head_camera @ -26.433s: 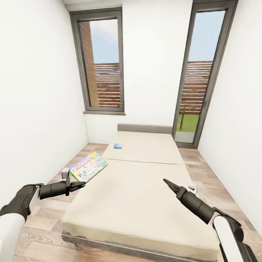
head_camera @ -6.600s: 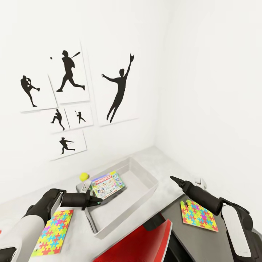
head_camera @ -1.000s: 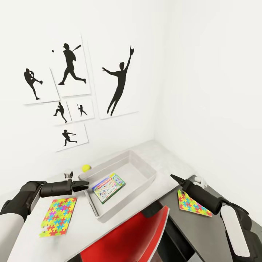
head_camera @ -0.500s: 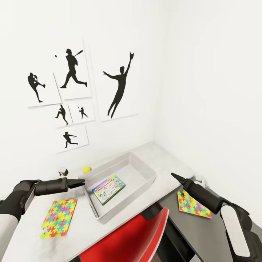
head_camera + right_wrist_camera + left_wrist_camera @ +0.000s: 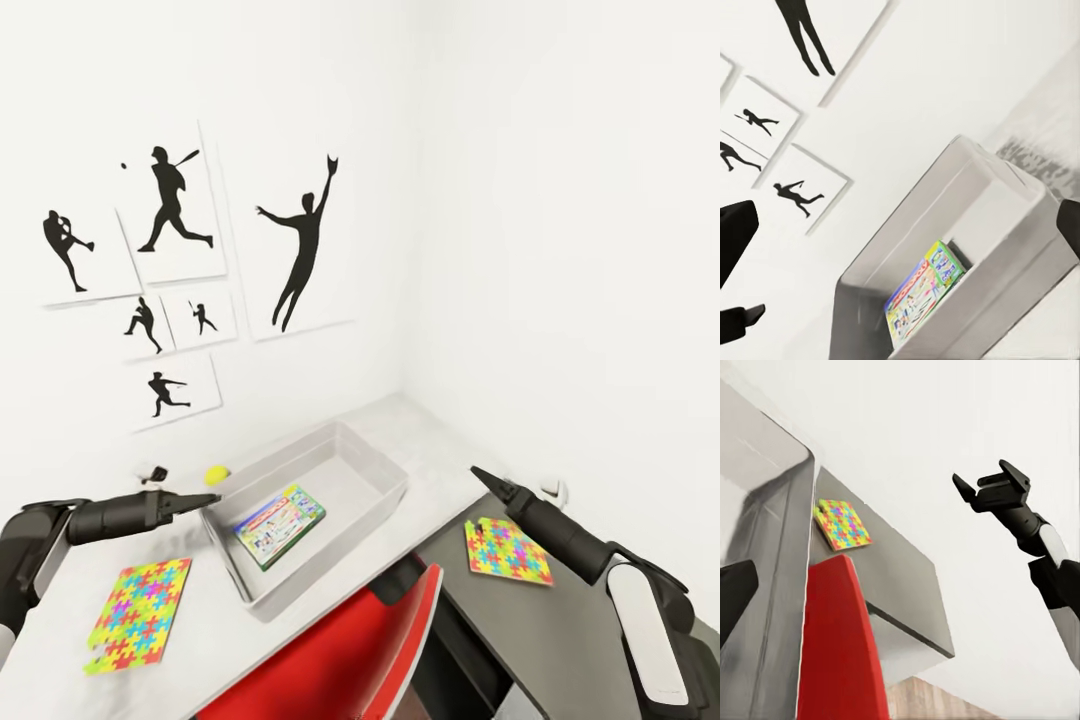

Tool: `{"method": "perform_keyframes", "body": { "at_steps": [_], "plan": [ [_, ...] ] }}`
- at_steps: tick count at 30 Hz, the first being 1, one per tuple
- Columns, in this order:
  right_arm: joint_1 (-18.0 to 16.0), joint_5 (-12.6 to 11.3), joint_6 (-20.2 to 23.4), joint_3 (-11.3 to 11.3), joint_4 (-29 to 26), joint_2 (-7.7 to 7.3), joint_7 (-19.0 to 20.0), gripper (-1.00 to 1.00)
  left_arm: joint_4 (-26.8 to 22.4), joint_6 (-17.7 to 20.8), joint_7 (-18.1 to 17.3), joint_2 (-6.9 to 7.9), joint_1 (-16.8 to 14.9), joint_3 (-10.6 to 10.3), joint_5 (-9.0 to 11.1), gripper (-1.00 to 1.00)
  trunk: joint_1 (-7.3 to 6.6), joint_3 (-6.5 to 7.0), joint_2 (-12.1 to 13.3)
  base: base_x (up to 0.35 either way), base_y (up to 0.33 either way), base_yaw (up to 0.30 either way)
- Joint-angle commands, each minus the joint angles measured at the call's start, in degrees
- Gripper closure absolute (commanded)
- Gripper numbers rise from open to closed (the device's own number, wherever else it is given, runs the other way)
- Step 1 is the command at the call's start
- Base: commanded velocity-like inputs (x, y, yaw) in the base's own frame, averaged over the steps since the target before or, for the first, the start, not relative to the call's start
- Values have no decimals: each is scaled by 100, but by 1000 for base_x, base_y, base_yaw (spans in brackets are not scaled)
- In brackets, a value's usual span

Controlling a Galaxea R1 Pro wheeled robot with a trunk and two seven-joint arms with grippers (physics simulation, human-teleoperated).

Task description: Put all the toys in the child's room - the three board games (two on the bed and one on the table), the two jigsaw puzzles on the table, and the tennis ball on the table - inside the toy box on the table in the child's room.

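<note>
— Since half a second ago, what's different?
— Everything has slid a little leftward, so the head turned. The left gripper (image 5: 208,497) stays level over the light-grey table (image 5: 200,640), just beside the near-left corner of the toy box (image 5: 392,478), its thin dark fingers wide apart with nothing between them.

— And the board game it carried earlier?
— It lies flat on the floor of the bin: a pale-green board game (image 5: 280,524) with a red title band and a busy glossy cover. The right wrist view catches it too (image 5: 924,298), resting against one sloping wall of the translucent grey toy box (image 5: 982,180).

— The other toys?
— A tennis ball (image 5: 217,475), small, yellow-green and fuzzy-looking, sits on the table just behind the bin's left corner, near the left fingertips. One jigsaw puzzle (image 5: 138,614), a thin flat square of interlocking yellow, pink, blue and green pieces, lies on the table, left of the bin. A second jigsaw puzzle (image 5: 508,551) lies on the lower dark-grey side desk (image 5: 560,640), under the right arm.

— The right gripper?
— The right gripper (image 5: 478,473) hangs above that puzzle, not touching it. From the left wrist camera its fingers (image 5: 1014,474) stand apart, empty.

— Anything else?
— A smooth red chair back (image 5: 330,660) in front of the table, and black sports-silhouette pictures (image 5: 300,245) on the white wall.
</note>
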Motion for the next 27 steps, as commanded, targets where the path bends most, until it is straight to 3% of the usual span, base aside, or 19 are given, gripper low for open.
{"method": "perform_keyframes", "body": {
  "at_steps": [1,8,15,27],
  "plan": [
    [-7,-18,40,-7,-1,8,47,-100,-142,89,-21,2,72,-5,86,-100,3,-5,-12,-60,0,-198],
    [117,-28,28,-15,39,28,257,-100,-373,139,-21,6,209,-1,295,-100,3,49,-12,-23,0,-200],
    [204,-37,24,-74,164,17,355,-100,-409,141,-21,16,224,12,327,-100,3,103,-12,-38,0,-200],
    [219,-40,22,-123,209,78,391,-100,-436,141,-21,45,225,15,332,-100,3,196,-12,-201,0,-201]
  ]
}}
